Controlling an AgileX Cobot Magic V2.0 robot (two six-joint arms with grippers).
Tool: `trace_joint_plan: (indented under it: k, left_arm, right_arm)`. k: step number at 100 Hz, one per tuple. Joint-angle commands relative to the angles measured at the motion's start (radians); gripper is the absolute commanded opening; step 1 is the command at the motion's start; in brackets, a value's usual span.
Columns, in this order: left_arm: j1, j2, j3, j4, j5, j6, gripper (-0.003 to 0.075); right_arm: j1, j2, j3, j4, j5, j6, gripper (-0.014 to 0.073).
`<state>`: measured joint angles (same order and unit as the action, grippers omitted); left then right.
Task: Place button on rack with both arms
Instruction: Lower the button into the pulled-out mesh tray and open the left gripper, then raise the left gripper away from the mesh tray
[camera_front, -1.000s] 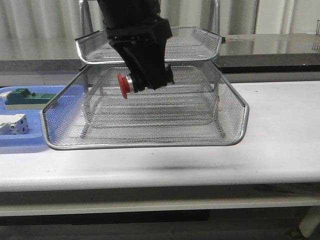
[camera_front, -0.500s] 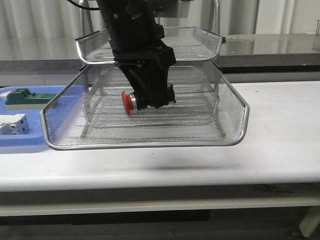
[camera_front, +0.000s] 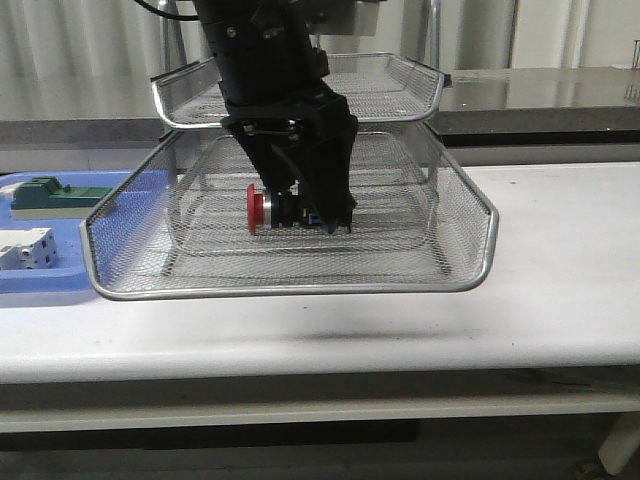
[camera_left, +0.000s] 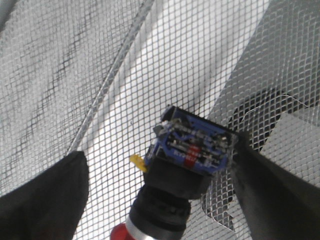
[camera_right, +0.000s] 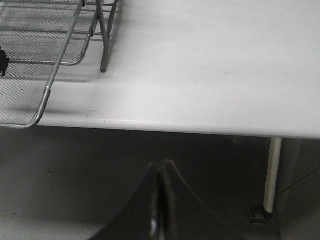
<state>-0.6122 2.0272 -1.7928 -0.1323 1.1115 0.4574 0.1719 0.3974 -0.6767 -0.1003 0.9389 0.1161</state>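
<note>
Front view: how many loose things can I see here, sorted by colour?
Red-headed: 1, the button in the rack
Green: 1, the block
White: 1, the terminal block
Blue: 1, the tray
Total: 4

The left arm (camera_front: 262, 55) was a bulky black jointed casing filling the upper centre of the front view, a thin dark cable at its top; its gripper (camera_front: 300, 205) tapered into two black wedge fingers (camera_left: 42, 197), matte and smooth
</note>
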Motion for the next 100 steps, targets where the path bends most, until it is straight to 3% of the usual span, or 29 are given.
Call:
trace_joint_plan:
  k: [1, 51, 100]
  left_arm:
    - [-0.004, -0.057, -0.027, -0.027, -0.018, -0.001, 0.0576]
    - [0.026, -0.245, -0.027, -0.072, 0.019, -0.011, 0.0571]
    - [0.327, -0.471, -0.006, -0.071, 0.084, -0.065, 0.0571]
  right_arm:
    - [-0.004, 0.009, -0.027, -0.004, -0.065, -0.002, -0.0068]
    - [-0.004, 0.009, -0.027, -0.004, -0.065, -0.002, -0.0068]
    - [-0.004, 0.009, -0.027, -0.004, -0.065, -0.002, -0.0068]
